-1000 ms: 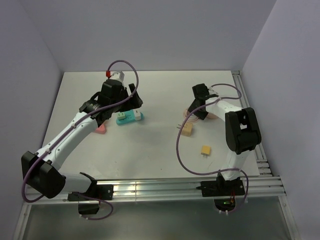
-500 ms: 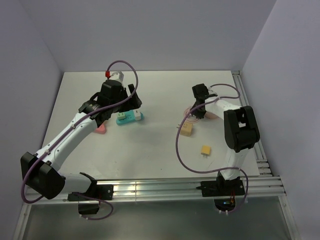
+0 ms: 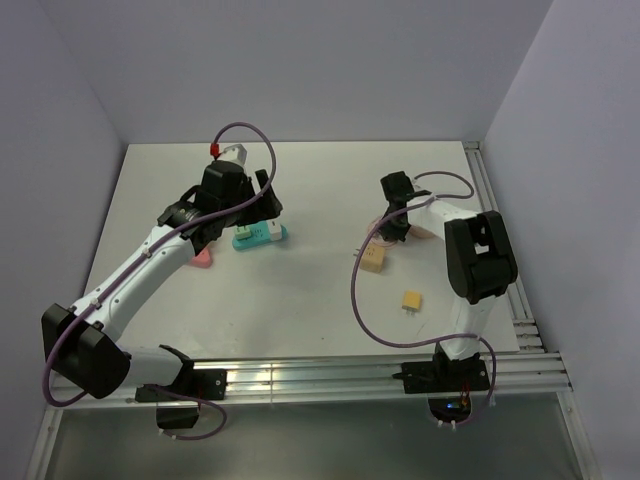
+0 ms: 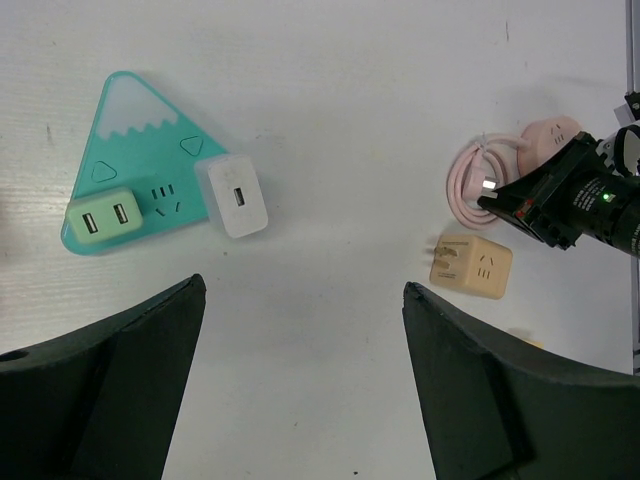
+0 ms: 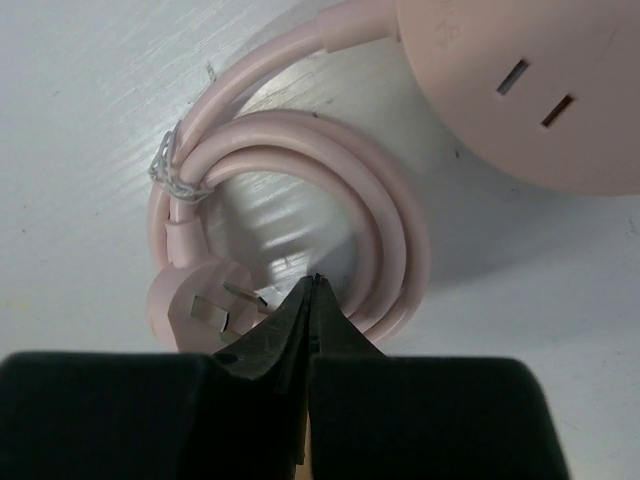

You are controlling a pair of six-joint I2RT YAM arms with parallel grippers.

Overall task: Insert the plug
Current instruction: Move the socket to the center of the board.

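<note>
Evidently the pink plug (image 5: 190,300) lay flat on the desk (image 5: 70,120) at seven o'clock in its tied cord (image 5: 397,240) coil, prongs (image 5: 245,295) pointing toward three o'clock, with the right jaws pinched shut on nothing just beside them. The left jaws hung wide open, empty. The plug looked light, hard and slick, its cord springy; its body, not the prongs, seemed the place to grip.

The pink plug (image 5: 195,302) lies flat against its coiled cord (image 5: 392,230), near the round socket block (image 5: 520,90).
</note>
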